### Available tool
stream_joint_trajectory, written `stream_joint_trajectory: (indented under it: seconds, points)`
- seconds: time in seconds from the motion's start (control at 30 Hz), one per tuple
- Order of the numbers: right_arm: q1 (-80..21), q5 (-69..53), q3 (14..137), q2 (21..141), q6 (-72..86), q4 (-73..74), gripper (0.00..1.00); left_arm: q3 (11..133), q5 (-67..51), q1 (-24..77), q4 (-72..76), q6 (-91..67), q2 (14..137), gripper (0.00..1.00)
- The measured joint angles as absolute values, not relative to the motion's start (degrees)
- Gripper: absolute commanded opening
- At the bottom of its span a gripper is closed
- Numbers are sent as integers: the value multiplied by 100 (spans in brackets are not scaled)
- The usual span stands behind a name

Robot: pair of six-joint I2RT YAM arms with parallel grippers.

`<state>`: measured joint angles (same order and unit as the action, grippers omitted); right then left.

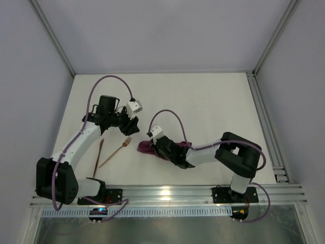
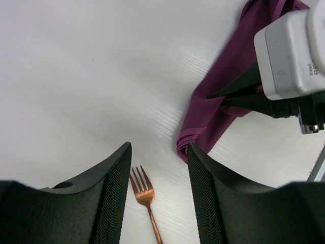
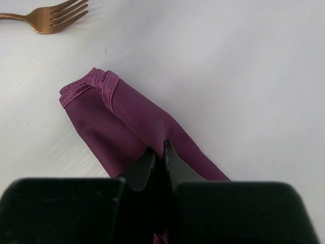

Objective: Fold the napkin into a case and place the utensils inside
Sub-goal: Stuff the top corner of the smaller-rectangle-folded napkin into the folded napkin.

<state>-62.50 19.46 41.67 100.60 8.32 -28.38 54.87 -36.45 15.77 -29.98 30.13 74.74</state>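
Right end effector [image 3: 163, 152] pinched shut on folded napkin [image 3: 127, 117], on tabletop [image 1: 213, 101]. Left end effector [image 2: 158, 151] half open, empty, above fork [image 2: 143, 189]. Fork just left of napkin, tines toward it; left arm nearer.

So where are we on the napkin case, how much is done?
Partly folded: the napkin is already a narrow, bunched strip. In hand: the right fingers are pinched shut on it, while the left fingers stand open above the fork. Left: finishing the fold, then loading the fork and the other copper utensil, both bare on the table.
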Motion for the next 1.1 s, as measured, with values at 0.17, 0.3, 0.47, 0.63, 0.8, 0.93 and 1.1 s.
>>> stream_joint_trajectory:
  seconds: [0.17, 0.3, 0.47, 0.63, 0.8, 0.93, 1.1]
  points:
    - [-6377, 2246, 4648, 10322, 530, -2477, 3, 5625, -3660, 1520, -3232, 2373, 7747, 51]
    - [-6442, 2359, 4906, 10501, 325, -2344, 3, 5688, -3590, 1518, -3326, 1835, 8425, 54]
    - [-6477, 2523, 5199, 10713, 158, -2215, 3, 5682, -3522, 1518, -3334, 1385, 8868, 54]
    - [-6479, 2698, 5317, 10816, -3, -2178, 3, 5682, -3494, 1518, -3343, 1111, 8868, 52]
    - [-6484, 2779, 5454, 10971, -148, -2180, 3, 5688, -3483, 1518, -3334, 598, 8868, 54]
    - [-6484, 2781, 5498, 11002, -187, -2176, 3, 5688, -3470, 1522, -3264, -54, 8868, 47]
    - [-6484, 2740, 5498, 11002, -191, -2180, 3, 5684, -3448, 1525, -3081, -943, 8868, 48]
